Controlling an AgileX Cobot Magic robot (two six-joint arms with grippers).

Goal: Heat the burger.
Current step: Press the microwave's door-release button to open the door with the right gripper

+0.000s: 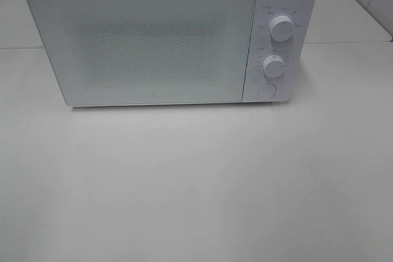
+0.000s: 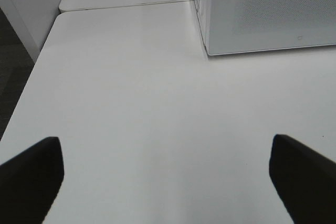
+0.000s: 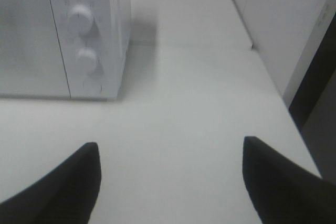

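White surfaces fill the scene: a white microwave (image 1: 153, 41) stands toward the back of a pale table (image 1: 196, 188) with its door (image 1: 141, 44) shut flush. Its control side faces the robot, with the upper knob (image 1: 281, 27) over the lower knob (image 1: 273, 65) and a round button (image 1: 266, 90) beneath, probably so that door and dials can both be reached from the front. The burger shows in none of the three views. The door's milky, dotted pane hides the inside, so it cannot be told whether the burger sits within. The left gripper (image 2: 165, 142) hangs over bare table off the microwave's door-side corner, its jaws spread wide with nothing between them. The right gripper (image 3: 170, 142) hangs over the table near the control side, jaws apart and equally empty. Each arm seems parked on its own flank, the left suited to the door and the right to the knobs. With the burger unseen, the stage of the task cannot be judged.
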